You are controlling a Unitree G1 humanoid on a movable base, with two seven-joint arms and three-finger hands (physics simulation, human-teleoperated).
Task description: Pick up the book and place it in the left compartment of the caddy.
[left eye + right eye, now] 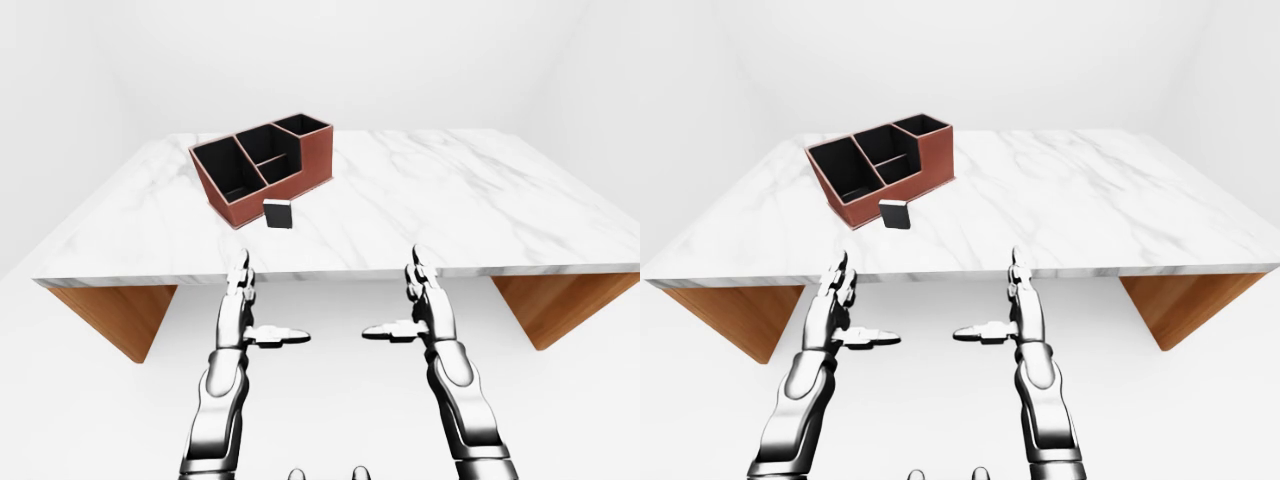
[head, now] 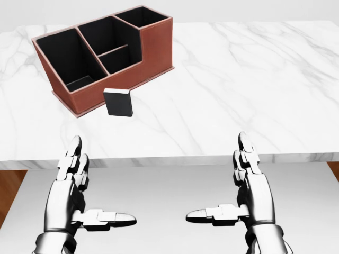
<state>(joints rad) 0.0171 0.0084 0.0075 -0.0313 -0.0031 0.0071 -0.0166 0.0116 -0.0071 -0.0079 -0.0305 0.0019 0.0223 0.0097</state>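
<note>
A small black book stands upright on the marble table, just below the caddy's near wall. The brown caddy has black-lined compartments, its large left one holding nothing I can see. My left hand hovers open at the table's near edge, fingers pointing up and thumb out to the right. In the same pose my right hand is open, thumb pointing left. Both hands hold nothing and are well below the book in the head view.
The table's near edge runs across just below my fingertips. Wooden table supports show under both ends. White floor and walls surround the table.
</note>
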